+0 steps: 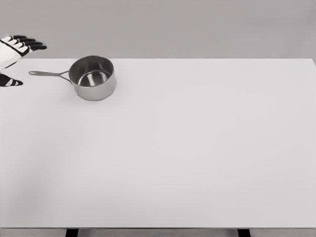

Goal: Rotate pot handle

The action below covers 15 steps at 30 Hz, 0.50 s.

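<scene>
A small steel pot (93, 77) stands upright on the white table (187, 148) near its far left corner. Its thin handle (48, 74) points left, roughly parallel to the table's far edge. My left hand (19, 58) shows at the picture's left edge, just left of the handle's tip. Its fingers (30, 44) are stretched out above the handle's level and the thumb (11, 82) sits lower, with nothing between them. The hand does not touch the handle. The right arm is out of view.
The table's far edge runs just behind the pot, against a plain grey wall. Two dark table legs (71, 232) show below the near edge.
</scene>
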Tool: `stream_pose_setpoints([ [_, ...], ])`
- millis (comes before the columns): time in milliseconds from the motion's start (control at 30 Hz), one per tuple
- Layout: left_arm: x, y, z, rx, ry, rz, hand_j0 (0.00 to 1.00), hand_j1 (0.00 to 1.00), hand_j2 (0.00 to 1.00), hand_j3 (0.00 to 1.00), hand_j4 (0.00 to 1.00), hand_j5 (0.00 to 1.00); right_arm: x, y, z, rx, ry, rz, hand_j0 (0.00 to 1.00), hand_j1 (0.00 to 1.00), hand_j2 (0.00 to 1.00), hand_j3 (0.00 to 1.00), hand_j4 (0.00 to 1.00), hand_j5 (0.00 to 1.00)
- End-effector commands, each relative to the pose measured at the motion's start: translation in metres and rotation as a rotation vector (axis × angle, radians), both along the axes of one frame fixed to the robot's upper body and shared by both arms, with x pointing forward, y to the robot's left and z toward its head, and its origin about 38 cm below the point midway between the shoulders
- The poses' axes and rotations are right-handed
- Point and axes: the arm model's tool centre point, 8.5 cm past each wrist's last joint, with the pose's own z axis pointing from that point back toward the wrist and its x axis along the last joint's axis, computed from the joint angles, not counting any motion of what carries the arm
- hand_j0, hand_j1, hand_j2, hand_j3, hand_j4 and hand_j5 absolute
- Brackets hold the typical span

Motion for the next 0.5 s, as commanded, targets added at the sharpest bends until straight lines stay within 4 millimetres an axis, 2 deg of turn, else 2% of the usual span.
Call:
stream_pose_setpoints([
  [0,-0.017,-0.013,0.033,0.008,-0.041,-0.078,1.0,1.0,1.0,1.0,1.0,1.0,0.0,0.0,0.0,0.0,0.0,0.0,1.0,1.0,1.0,1.0,1.0,1.0],
  [67,-0.031,-0.033,0.015,0.021,0.009,-0.149,1.0,1.0,1.0,1.0,1.0,1.0,0.0,0.0,0.0,0.0,0.0,0.0,1.0,1.0,1.0,1.0,1.0,1.0],
  [133,-0.044,-0.064,-0.006,0.018,0.063,-0.244,1.0,1.0,1.0,1.0,1.0,1.0,0.0,0.0,0.0,-0.001,0.002,-0.001,1.0,1.0,1.0,1.0,1.0,1.0],
  [200,-0.057,-0.082,-0.017,0.007,0.092,-0.307,1.0,1.0,1.0,1.0,1.0,1.0,0.0,0.0,0.0,0.0,0.0,0.0,1.0,1.0,1.0,1.0,1.0,1.0],
  [333,-0.07,-0.09,-0.043,0.004,0.166,-0.332,1.0,1.0,1.0,1.0,1.0,1.0,0.0,0.0,0.0,0.001,-0.001,0.0,1.0,1.0,1.0,1.0,1.0,1.0],
  [467,-0.071,-0.09,-0.046,0.004,0.172,-0.333,1.0,1.0,1.0,1.0,1.0,1.0,0.0,0.0,0.0,0.0,0.0,0.0,1.0,1.0,1.0,1.0,1.0,1.0],
])
